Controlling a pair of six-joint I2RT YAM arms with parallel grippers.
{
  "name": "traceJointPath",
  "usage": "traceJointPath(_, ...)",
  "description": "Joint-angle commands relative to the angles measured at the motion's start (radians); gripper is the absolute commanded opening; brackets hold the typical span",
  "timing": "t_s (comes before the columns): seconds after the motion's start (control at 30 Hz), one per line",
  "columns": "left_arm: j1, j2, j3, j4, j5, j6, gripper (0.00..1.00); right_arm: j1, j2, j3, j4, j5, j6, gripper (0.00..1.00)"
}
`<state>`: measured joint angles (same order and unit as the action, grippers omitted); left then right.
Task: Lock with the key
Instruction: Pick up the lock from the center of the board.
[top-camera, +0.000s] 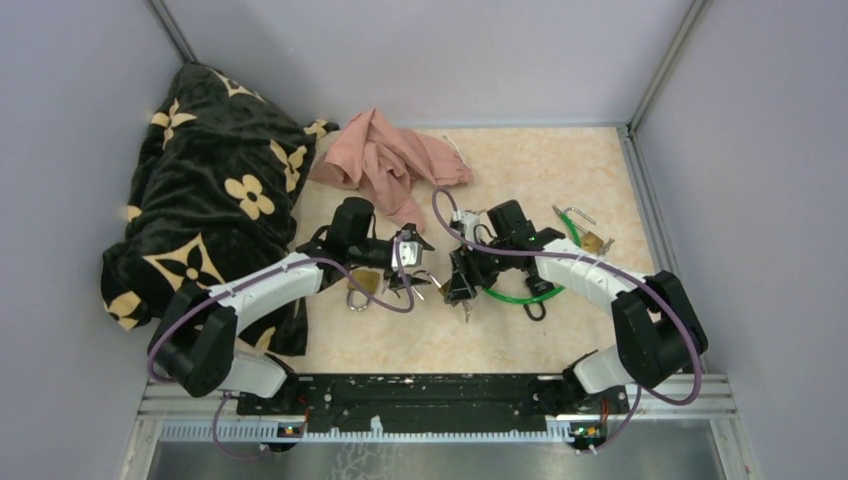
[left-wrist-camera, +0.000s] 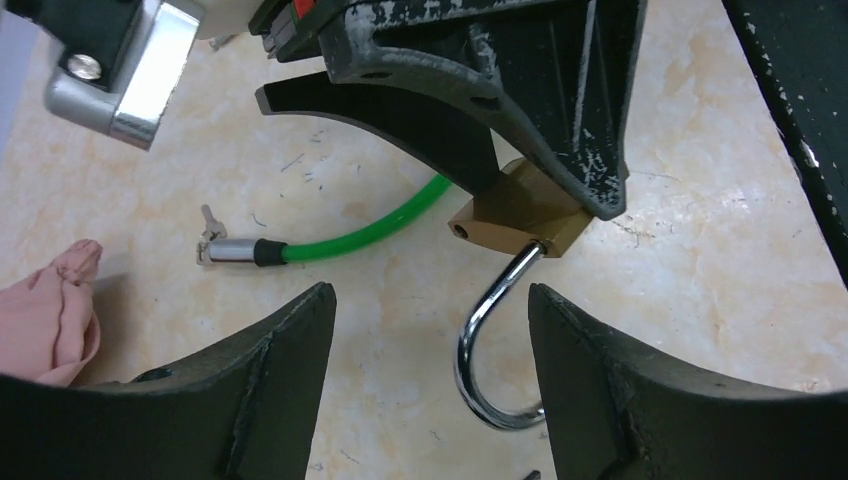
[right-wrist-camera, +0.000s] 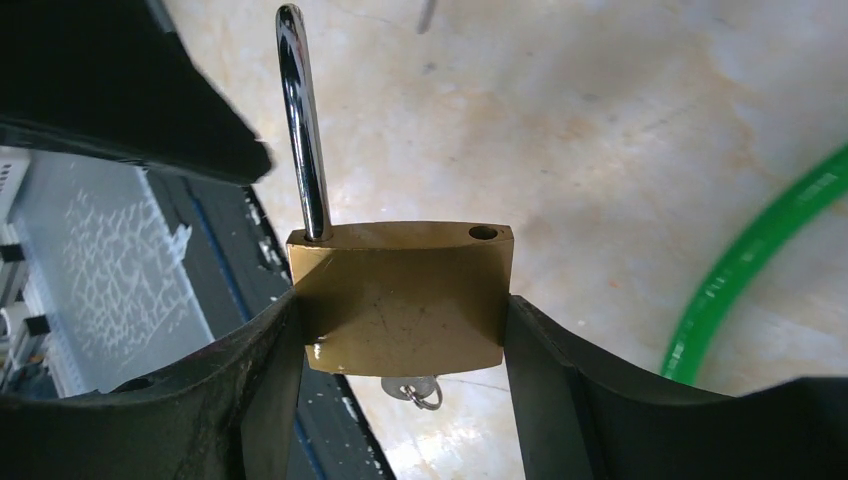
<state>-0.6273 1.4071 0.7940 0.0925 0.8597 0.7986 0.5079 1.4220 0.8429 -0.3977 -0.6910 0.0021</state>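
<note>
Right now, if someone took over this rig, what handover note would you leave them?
The right gripper is shut on the brass padlock, clamping its sides.
The left gripper is open, with the shackle between its fingers, not gripped.
The key pokes out beneath the padlock body.
The shackle is open: one leg is seated and the other hole is empty.
Done: padlock gripped, key apparently in place.
Left: press the shackle into the hole, then turn the key to lock.
</note>
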Motion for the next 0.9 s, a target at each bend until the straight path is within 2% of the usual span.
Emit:
traceJointPath(0.0,-0.009,-0.002,-0.008,-0.086,-0.013,0.076,0.73,0.038,-0.048,0.035,0.110,-0.128,0.018,0.00)
traceJointPath(0.17,-0.008,-0.029,-0.039,-0.160,-0.039,0.162,0.57,0.078,-0.049,0.050,0.111,-0.142,0.007,0.00)
traceJointPath(0.27,-0.008,-0.039,-0.046,-0.178,-0.034,0.189,0.52,0.095,-0.048,0.062,0.109,-0.143,0.005,0.00)
traceJointPath(0.33,-0.008,-0.046,-0.051,-0.174,-0.026,0.193,0.39,0.102,-0.043,0.069,0.109,-0.141,0.005,0.00)
traceJointPath(0.47,-0.012,-0.071,-0.065,-0.137,-0.025,0.165,0.00,0.113,-0.040,0.075,0.114,-0.153,0.003,0.00)
traceJointPath(0.53,-0.011,-0.090,-0.076,-0.073,-0.044,0.092,0.00,0.112,-0.037,0.075,0.117,-0.152,0.003,0.04)
traceJointPath(0.57,-0.011,-0.099,-0.081,-0.046,-0.058,0.035,0.00,0.112,-0.037,0.077,0.113,-0.147,0.003,0.22)
traceJointPath(0.6,-0.010,-0.115,-0.085,-0.023,-0.077,-0.022,0.00,0.112,-0.036,0.079,0.103,-0.137,-0.038,0.45)
traceJointPath(0.67,-0.008,-0.147,-0.095,0.002,-0.093,-0.129,0.00,0.112,-0.046,0.068,0.113,-0.103,-0.047,0.85)
traceJointPath(0.7,-0.006,-0.168,-0.101,0.006,-0.093,-0.173,0.00,0.110,-0.061,0.057,0.129,-0.089,-0.048,0.94)
traceJointPath(0.73,-0.006,-0.187,-0.106,0.006,-0.091,-0.221,0.00,0.110,-0.075,0.045,0.152,-0.090,-0.048,0.98)
traceJointPath(0.87,0.000,-0.271,-0.127,0.003,-0.068,-0.387,0.00,0.110,-0.155,-0.029,0.289,-0.126,-0.059,0.98)
